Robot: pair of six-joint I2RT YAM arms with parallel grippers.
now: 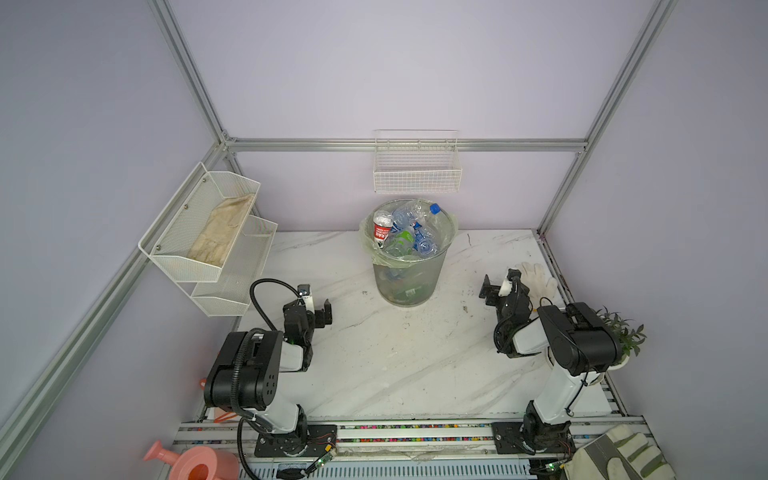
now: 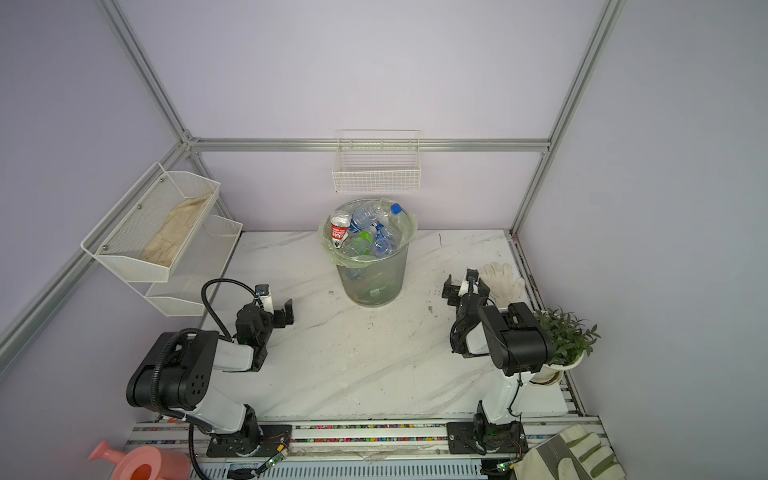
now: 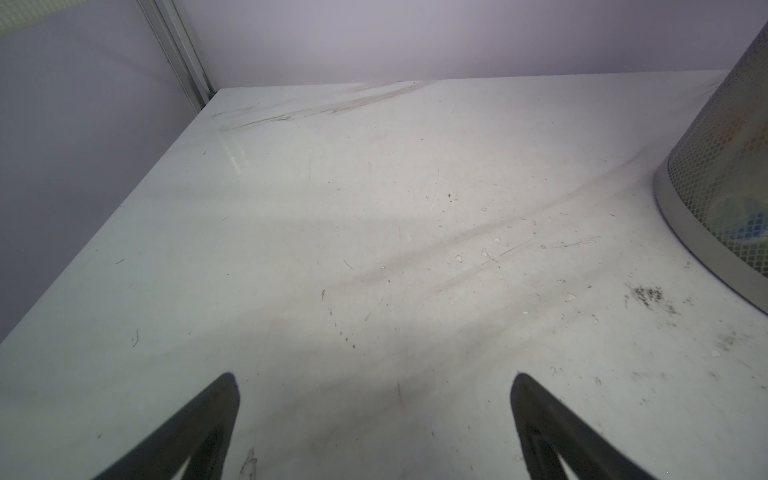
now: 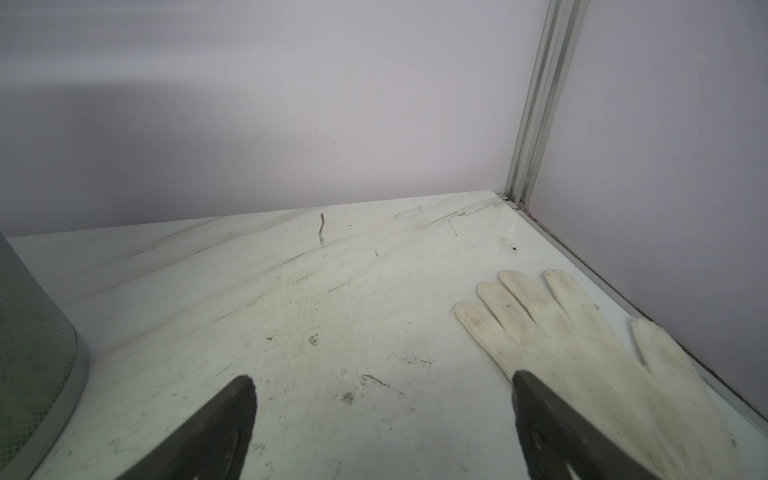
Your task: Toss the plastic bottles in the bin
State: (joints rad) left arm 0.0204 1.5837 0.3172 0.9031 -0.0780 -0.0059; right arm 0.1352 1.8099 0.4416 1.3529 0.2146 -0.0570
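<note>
The plastic bottles [image 1: 405, 230] are seen piled inside the bin [image 1: 401, 286], heaped up to its rim in both top views. A red-labelled one is leaned at the rim's 9 o'clock side and a blue cap is shown at 1 o'clock. The mesh bin, lined with a pale green bag, is stood at 12 o'clock on the marble tabletop [image 1: 374, 357], close to the back wall.

The left gripper [image 1: 316, 301] is held at 8 o'clock from the bin, its jaws spread wide with nothing between them, as is confirmed over bare tabletop in the left wrist view [image 3: 374, 386]. The right gripper [image 1: 498, 284] is held at 3 o'clock from the bin, likewise spread wide and empty [image 4: 382, 386]. A white knitted glove [image 1: 538, 276] is laid flat just beyond it, toward the right wall.

A white wire basket [image 1: 417, 174] is hung on the back wall above the bin.
</note>
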